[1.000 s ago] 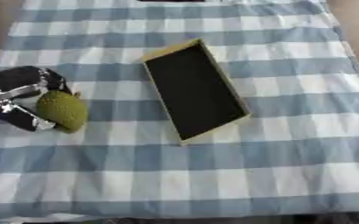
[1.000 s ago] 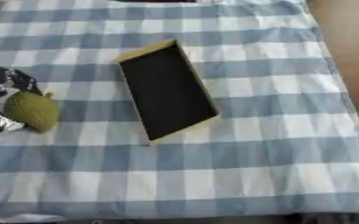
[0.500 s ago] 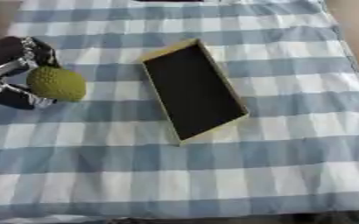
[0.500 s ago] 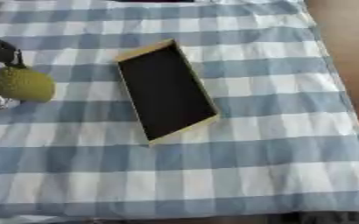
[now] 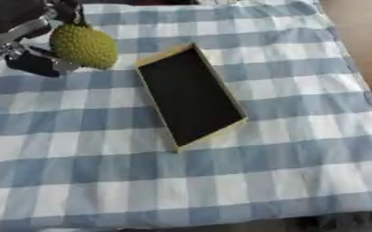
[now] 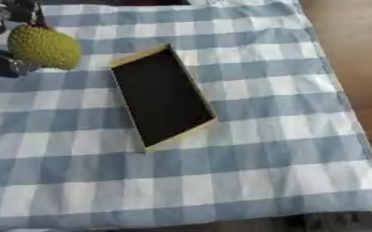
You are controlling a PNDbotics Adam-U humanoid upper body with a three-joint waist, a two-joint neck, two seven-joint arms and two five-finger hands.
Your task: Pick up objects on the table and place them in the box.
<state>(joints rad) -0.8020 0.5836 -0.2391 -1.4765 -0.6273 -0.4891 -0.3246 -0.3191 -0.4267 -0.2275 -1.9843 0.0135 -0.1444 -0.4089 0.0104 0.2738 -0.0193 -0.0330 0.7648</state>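
At the upper left corner of the view, the robot's left hand comes in from the left edge, black and silver, with its fingers curled round a bumpy yellow-green fruit. The fruit hangs in that grasp above the blue and white checked tablecloth, just beside the far-left corner of the box, apart from it and not over its opening. One dark finger shows below the fruit and another seems to lie across its top, though the blur makes that hard to confirm. The box, shallow with a tan rim and black inside, lies askew at the table's middle and holds nothing. Compared with a second ago, the hand and fruit sit higher and nearer the box. The right hand shows in neither view.
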